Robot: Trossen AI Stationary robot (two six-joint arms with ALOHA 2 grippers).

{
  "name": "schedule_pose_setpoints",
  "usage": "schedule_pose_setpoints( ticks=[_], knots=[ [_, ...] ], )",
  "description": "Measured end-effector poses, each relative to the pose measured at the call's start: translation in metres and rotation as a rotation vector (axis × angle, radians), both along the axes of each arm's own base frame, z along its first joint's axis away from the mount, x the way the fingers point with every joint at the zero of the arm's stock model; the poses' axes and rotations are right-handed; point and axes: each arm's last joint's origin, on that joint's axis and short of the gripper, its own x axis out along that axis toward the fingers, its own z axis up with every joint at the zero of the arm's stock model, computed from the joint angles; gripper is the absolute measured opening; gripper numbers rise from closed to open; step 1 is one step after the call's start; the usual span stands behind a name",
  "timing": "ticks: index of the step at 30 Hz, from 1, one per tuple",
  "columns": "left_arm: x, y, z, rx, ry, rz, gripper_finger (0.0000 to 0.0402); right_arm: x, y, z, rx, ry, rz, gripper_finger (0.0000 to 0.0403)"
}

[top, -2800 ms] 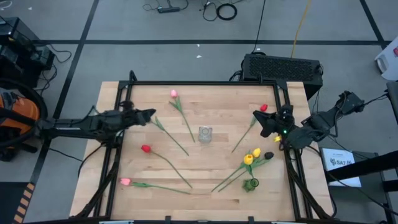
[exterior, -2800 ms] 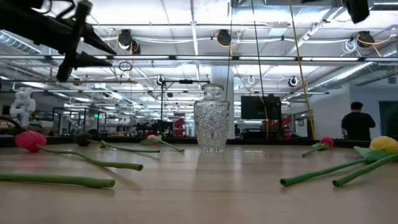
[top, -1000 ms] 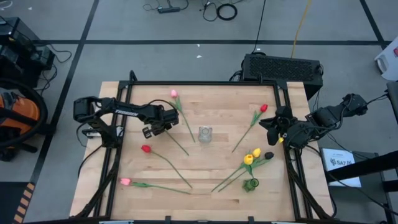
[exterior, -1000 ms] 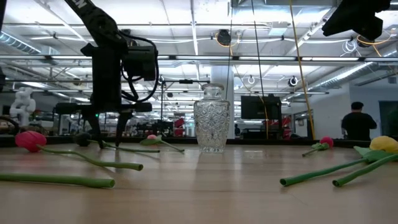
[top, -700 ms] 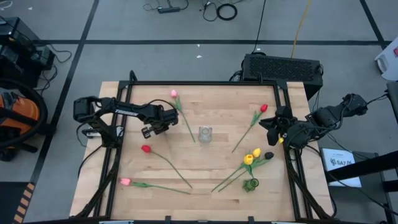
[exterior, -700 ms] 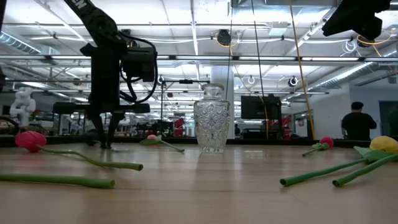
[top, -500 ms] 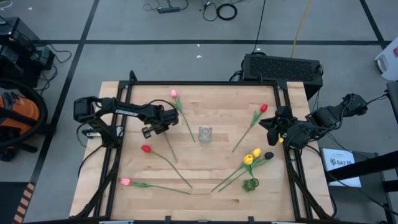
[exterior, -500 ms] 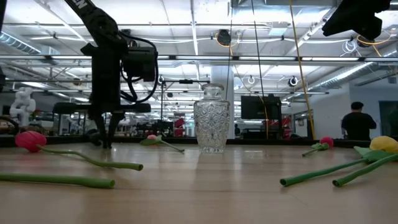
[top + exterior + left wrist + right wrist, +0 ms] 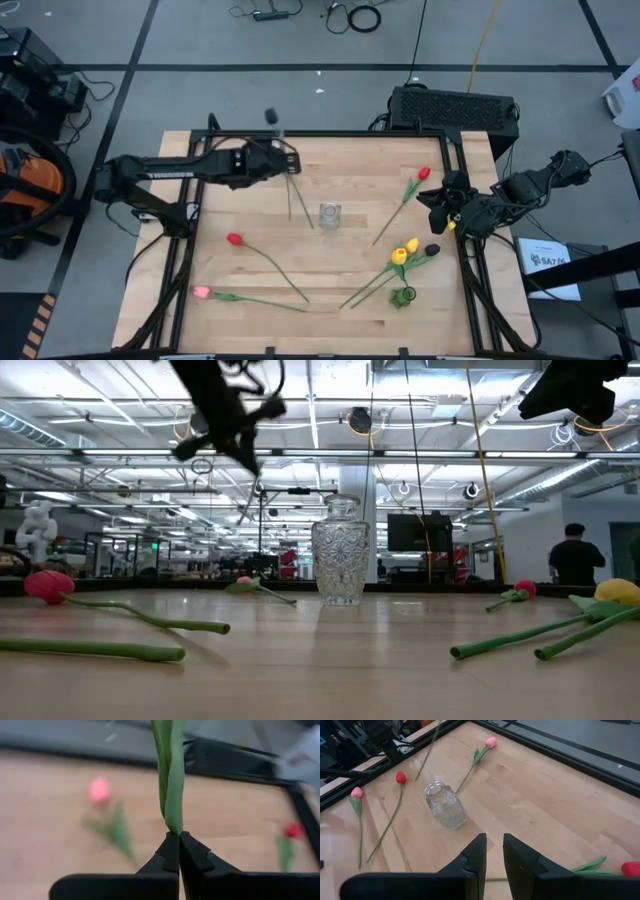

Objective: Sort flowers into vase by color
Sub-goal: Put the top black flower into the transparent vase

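The left gripper (image 9: 178, 836) is clamped tight on the green stem of a flower (image 9: 170, 775), holding it lifted above the far-left part of the tabletop (image 9: 360, 160); its head is black. The glass vase (image 9: 330, 216) stands upright near the middle. A pink tulip (image 9: 490, 742) lies beyond the vase, a red one (image 9: 234, 239) and another pink one (image 9: 201, 292) to the left, and yellow tulips (image 9: 405, 251) to the right. The right gripper (image 9: 491, 853) waits over the right edge, fingers slightly apart, holding nothing.
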Motion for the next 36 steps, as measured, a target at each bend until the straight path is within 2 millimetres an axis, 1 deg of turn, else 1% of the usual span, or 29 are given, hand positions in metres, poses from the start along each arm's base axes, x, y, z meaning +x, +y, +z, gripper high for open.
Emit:
schedule_pose_setpoints(
  ticks=[2, 5, 8, 11, 13, 16, 22, 25, 28, 31, 33, 36],
  knots=[
    [0.0, -0.002, 0.019, 0.086, 0.029, -0.108, 0.0001, 0.0, 0.0, 0.0, 0.001, 0.001, -0.001, 0.0057],
    [0.003, -0.006, 0.052, 0.212, -0.079, -0.205, 0.0, 0.0, 0.0, 0.0, 0.007, -0.001, -0.006, 0.0057],
    [0.013, -0.012, 0.069, 0.362, -0.139, -0.348, 0.0, 0.0, 0.0, 0.0, 0.024, -0.008, -0.02, 0.0057],
    [0.024, -0.021, 0.081, 0.54, -0.189, -0.485, 0.0, 0.0, 0.0, 0.0, 0.04, -0.018, -0.035, 0.0057],
    [0.029, -0.027, 0.088, 0.628, -0.227, -0.556, 0.0, 0.0, 0.0, 0.0, 0.056, -0.025, -0.047, 0.0057],
    [0.04, -0.032, 0.087, 0.691, -0.251, -0.617, 0.0, 0.0, 0.0, 0.0, 0.074, -0.034, -0.061, 0.0057],
    [0.055, -0.039, 0.072, 0.68, -0.231, -0.665, 0.0, 0.001, 0.0, -0.001, 0.099, -0.044, -0.078, 0.0057],
    [0.068, -0.045, 0.066, 0.687, -0.283, -0.716, 0.0, 0.001, 0.0, -0.001, 0.098, -0.043, -0.078, 0.0057],
    [0.078, -0.051, 0.062, 0.709, -0.333, -0.731, 0.0, 0.001, 0.0, -0.001, 0.099, -0.043, -0.078, 0.0057],
    [0.083, -0.057, 0.059, 0.729, -0.346, -0.744, 0.0, 0.001, 0.0, -0.001, 0.099, -0.043, -0.077, 0.0057],
    [0.082, -0.062, 0.057, 0.745, -0.354, -0.754, 0.0, 0.001, 0.0, -0.001, 0.1, -0.042, -0.076, 0.0057],
    [0.079, -0.069, 0.046, 0.777, -0.392, -0.761, 0.0, 0.001, 0.0, -0.001, 0.101, -0.037, -0.074, 0.0057]
  ],
)
